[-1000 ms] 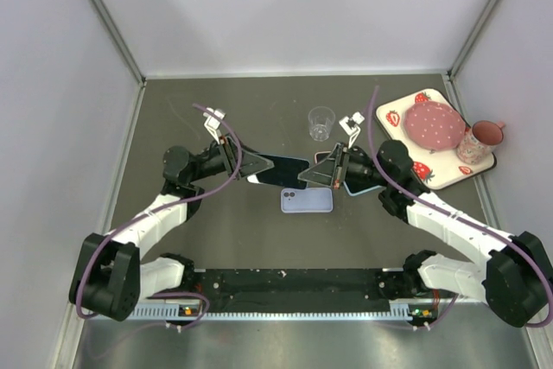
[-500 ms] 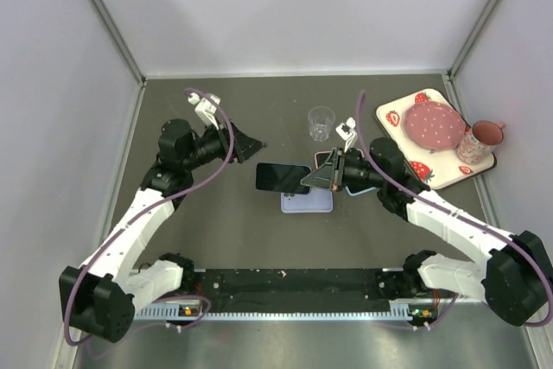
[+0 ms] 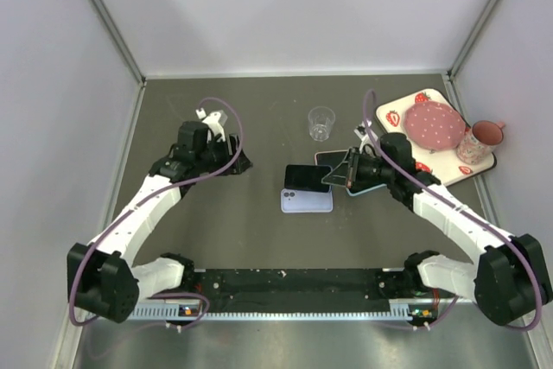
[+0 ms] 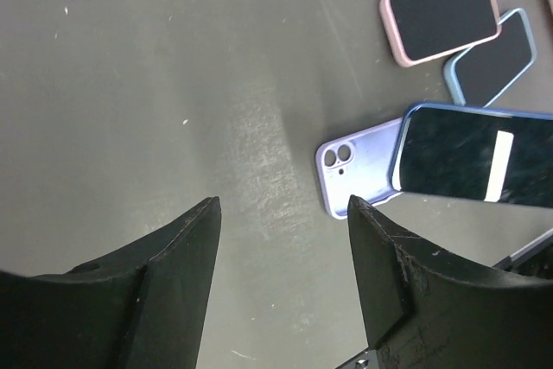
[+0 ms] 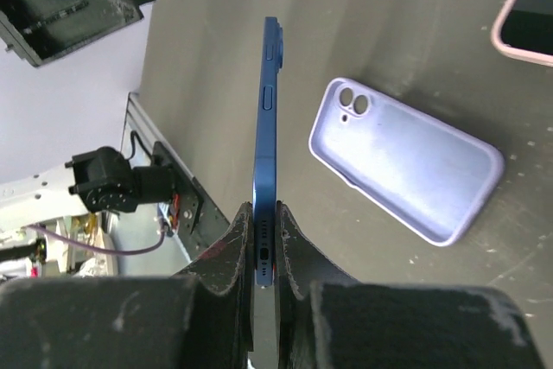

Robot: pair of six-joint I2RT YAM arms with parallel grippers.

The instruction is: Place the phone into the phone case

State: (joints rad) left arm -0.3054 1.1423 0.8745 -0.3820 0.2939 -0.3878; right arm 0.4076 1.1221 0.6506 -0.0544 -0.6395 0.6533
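The phone case (image 3: 307, 202) lies near the bench's middle. The phone (image 3: 308, 177) hangs over its far edge, its right end in the right gripper (image 3: 333, 177). A second phone (image 4: 441, 16) and a third phone (image 4: 492, 56) lie just right, a glass (image 3: 321, 123) behind, a tray (image 3: 386, 111) by the right edge.

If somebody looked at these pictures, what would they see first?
Probably the blue phone, pinched by its end in the right hand and held above the empty lilac case in the middle of the table. Next comes the strawberry tray at the far right. The left hand is open and holds nothing, off to the left.
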